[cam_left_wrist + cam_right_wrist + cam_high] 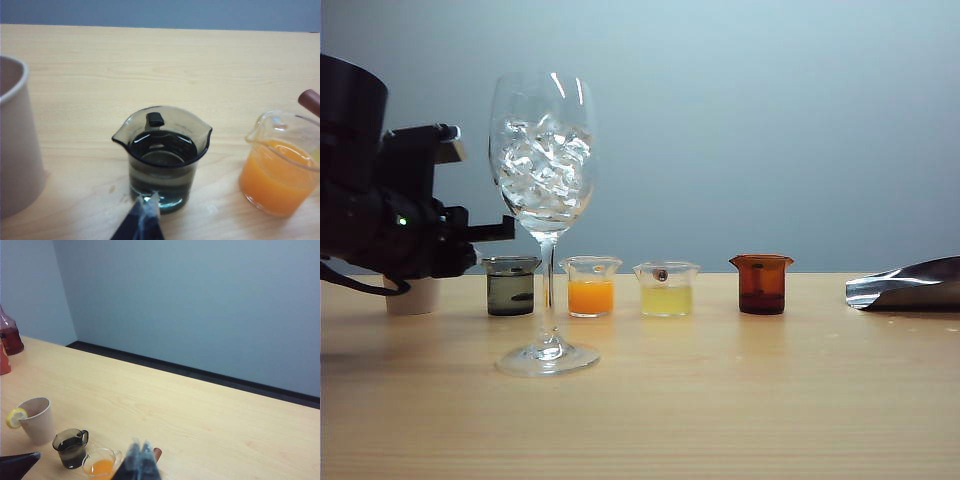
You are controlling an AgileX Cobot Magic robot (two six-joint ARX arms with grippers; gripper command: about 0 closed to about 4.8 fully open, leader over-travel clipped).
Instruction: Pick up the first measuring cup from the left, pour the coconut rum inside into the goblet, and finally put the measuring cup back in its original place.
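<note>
While both grippers' jaws sit together, left gripper (145, 212) by smoky cup (162, 152), pale wooden table (740, 390), grey-blue wall (770, 120).

You are looking at the first measuring cup (511, 285), a smoky grey beaker sitting upright on the wooden table at the left end of the cup row, holding clear coconut rum (161, 155) partway up. The goblet (543, 160) is standing tall just in front, its bowl packed with ice.
</note>
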